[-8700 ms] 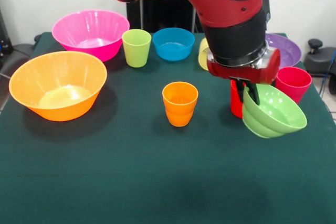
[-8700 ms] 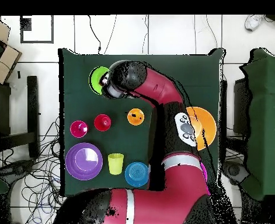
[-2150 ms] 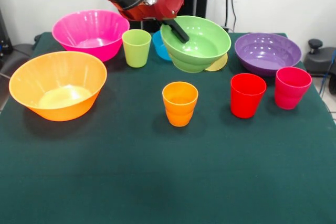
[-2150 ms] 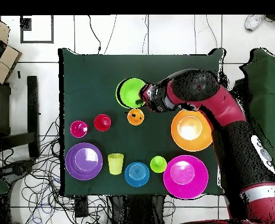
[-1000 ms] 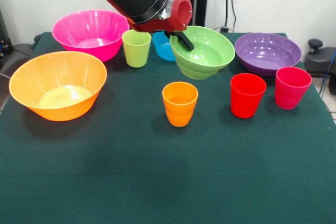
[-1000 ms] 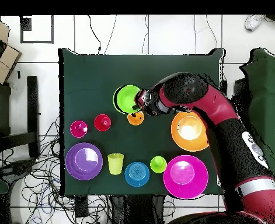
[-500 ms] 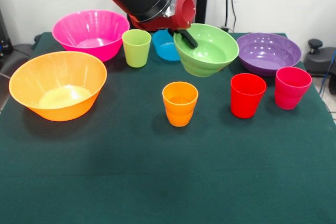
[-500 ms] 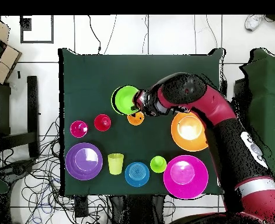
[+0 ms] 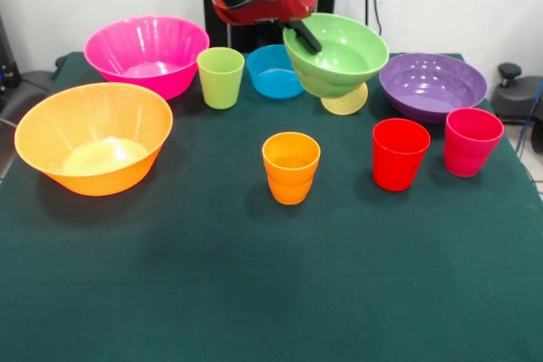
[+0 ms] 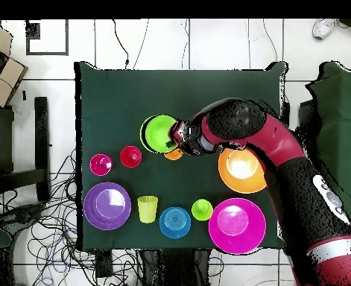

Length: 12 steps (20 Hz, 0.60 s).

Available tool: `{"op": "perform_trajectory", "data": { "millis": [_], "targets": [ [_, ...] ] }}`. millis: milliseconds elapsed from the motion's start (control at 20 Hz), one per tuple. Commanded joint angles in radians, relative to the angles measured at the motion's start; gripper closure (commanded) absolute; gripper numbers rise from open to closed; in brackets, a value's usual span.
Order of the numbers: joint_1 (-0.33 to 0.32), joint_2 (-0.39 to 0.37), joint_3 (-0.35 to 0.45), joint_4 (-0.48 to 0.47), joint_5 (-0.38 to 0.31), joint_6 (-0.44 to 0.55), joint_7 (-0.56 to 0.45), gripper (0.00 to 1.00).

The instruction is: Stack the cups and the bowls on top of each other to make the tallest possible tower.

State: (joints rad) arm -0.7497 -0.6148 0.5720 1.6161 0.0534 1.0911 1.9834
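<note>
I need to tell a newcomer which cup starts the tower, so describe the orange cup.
Start at the big orange bowl on the green table. Beside it, alone mid-table, stands the orange cup. It is the only ribbed cup, and nothing touches it.

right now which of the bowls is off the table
The small light green plastic bowl: the pincer grips its rim and holds it in the air. The large orange, large pink, small blue and shallow purple bowls all sit on the table.

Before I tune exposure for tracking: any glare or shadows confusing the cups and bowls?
Front view: bright reflection inside the large orange plastic bowl; soft shadows beside the ribbed orange cup. Overhead view: the held green bowl and the gripper cover about half of that cup.
</note>
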Motion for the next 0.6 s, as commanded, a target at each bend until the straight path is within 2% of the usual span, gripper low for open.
{"op": "perform_trajectory", "data": {
  "millis": [50, 600],
  "targets": [
    [-0.018, -0.065, 0.063, 0.127, -0.046, -0.034, -0.129, 1.0],
    [-0.061, -0.205, 0.135, 0.259, 0.01, -0.04, -0.105, 1.0]
  ]
}}
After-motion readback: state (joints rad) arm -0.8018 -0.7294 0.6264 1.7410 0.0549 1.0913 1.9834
